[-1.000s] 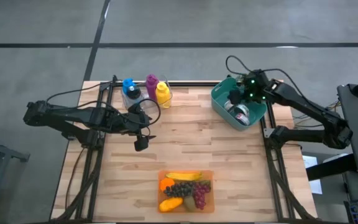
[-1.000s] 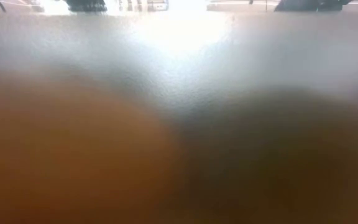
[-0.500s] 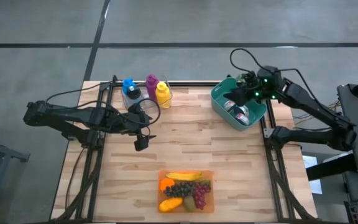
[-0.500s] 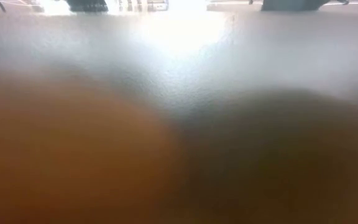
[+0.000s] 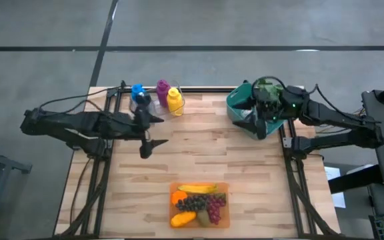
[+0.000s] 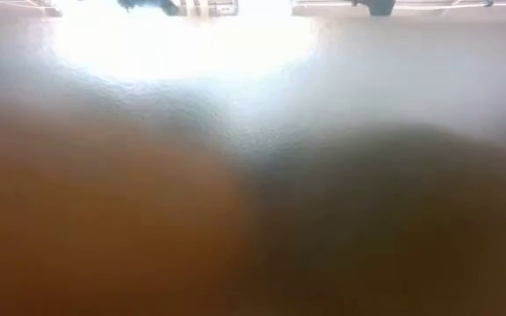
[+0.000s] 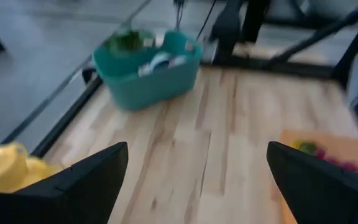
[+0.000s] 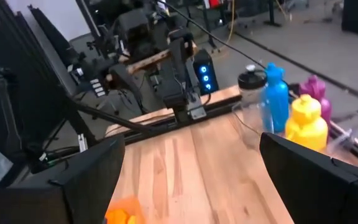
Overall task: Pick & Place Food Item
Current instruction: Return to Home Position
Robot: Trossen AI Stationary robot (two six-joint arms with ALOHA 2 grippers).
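An orange tray (image 5: 224, 188) of fruit lies near the table's front edge: a banana (image 5: 197, 189), an orange (image 5: 178, 197), dark grapes (image 5: 193, 202) and other pieces. My left gripper (image 5: 153, 133) hangs open above the left middle of the table and holds nothing; its wrist view shows its fingers spread wide (image 7: 197, 180). My right gripper (image 5: 249, 117) is open and holds nothing, raised at the left side of the teal bin (image 5: 235, 100), pointing across the table toward the left arm (image 8: 191, 180). The low view is only a blur.
The teal bin (image 7: 148, 71) at the far right holds a green item and white pieces. Blue (image 5: 138, 92), magenta (image 5: 163, 88) and yellow (image 5: 174, 100) bottles and a clear shaker (image 8: 253, 106) stand at the far left edge. Bare wood lies between the arms.
My right gripper has come up out of the teal bin, swung toward the table's left and near side, and tipped from pointing down to nearly level, staying open. My left gripper has risen a little and tipped up.
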